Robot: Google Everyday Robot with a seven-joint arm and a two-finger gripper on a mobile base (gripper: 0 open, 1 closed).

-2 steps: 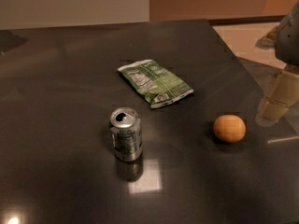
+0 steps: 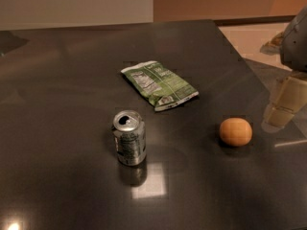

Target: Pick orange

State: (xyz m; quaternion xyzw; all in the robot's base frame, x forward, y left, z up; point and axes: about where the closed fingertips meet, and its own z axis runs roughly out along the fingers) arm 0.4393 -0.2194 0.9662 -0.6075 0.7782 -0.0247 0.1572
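The orange [image 2: 235, 131] is a small round dull-orange fruit resting on the dark table [image 2: 62, 80], right of centre. My gripper [image 2: 283, 110] hangs at the right edge of the view, to the right of the orange and apart from it, with its pale fingers pointing down near the table's right edge. It holds nothing that I can see.
A silver soda can [image 2: 129, 137] stands upright left of the orange. A green snack bag [image 2: 159, 85] lies flat behind them, near the table's middle. The table's right edge runs diagonally just past the gripper, with pale floor beyond.
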